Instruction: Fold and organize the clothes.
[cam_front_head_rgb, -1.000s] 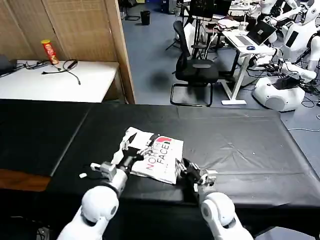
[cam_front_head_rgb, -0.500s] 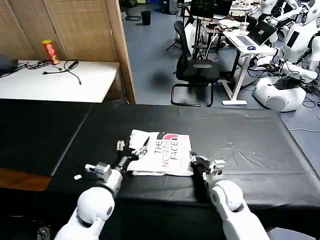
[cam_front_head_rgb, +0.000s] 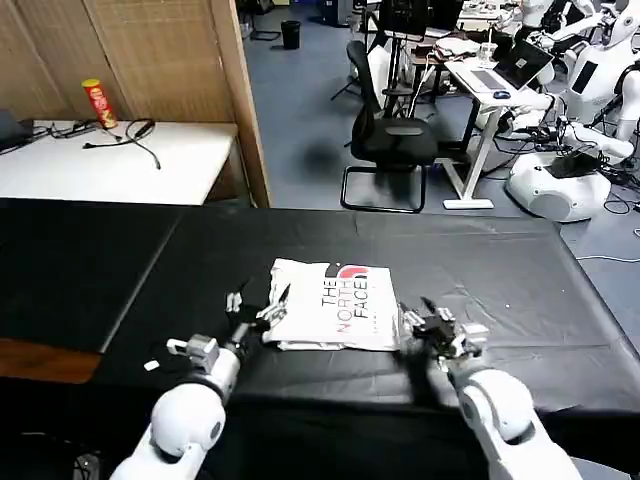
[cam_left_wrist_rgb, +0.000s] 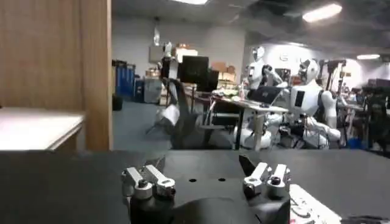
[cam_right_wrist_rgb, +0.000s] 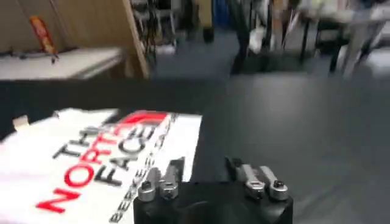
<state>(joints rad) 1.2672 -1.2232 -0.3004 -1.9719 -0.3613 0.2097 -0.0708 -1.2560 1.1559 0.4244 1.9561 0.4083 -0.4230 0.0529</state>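
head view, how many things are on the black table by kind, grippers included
T-shirt: 1, folded white shirt on the black table
Grippers: 2, left gripper at the shirt's left edge, right gripper at its right edge, both open
Total: 3

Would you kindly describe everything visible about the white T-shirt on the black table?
The T-shirt is white, soft cotton by its look, folded into a compact rectangle lying flat on the black table near the front edge. Its upper face carries "THE NORTH FACE" lettering and a small red logo at the far edge. The side toward the left pincer is rumpled, with layers bunched. The open left pincer sits at that rumpled edge; whether it touches is unclear. The open right pincer rests just beside the opposite edge.
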